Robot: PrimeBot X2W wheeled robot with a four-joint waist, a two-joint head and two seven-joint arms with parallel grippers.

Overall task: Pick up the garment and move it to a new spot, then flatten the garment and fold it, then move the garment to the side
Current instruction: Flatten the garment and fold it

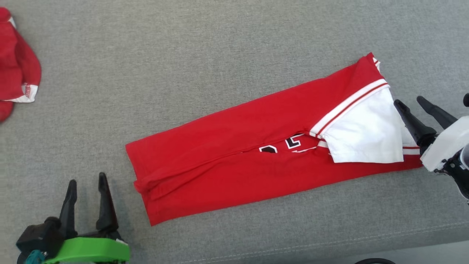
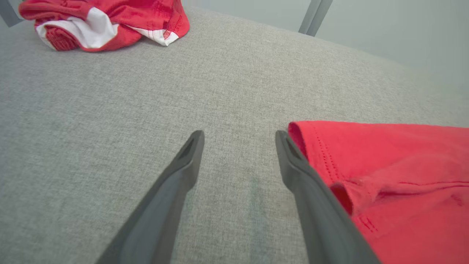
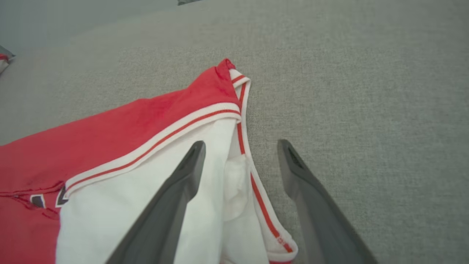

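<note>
Both pairs of jaws stand wide apart and hold nothing. On the left gripper (image 1: 87,178) the two dark fingers point over bare grey cloth just beside the lower-left end of the garment (image 1: 234,146). In the left wrist view one finger (image 2: 311,190) runs along the red hemmed corner, and I cannot tell whether it touches the cloth. At the opposite end the right gripper (image 1: 409,100) straddles the striped neck edge. In the right wrist view one finger (image 3: 172,198) lies over the white sleeve panel and the other (image 3: 315,198) over bare cushion, and contact cannot be made out there either. Folded into a long narrow strip, the garment lies flat and slanted across the middle of the grey cushion (image 1: 183,55), its red hem end lower left and its white sleeve end upper right. A little black-and-white lettering peeks out where the two folded edges meet. Wide bare cushion lies beyond the strip and to its left. On the near side, the cushion's stitched front edge (image 1: 329,245) runs close below the sleeve end. A second red-and-white garment (image 1: 18,66) sits crumpled at the far left margin, well apart from the strip and from both grippers. Between it and the folded strip the cushion is plain grey cloth.
</note>
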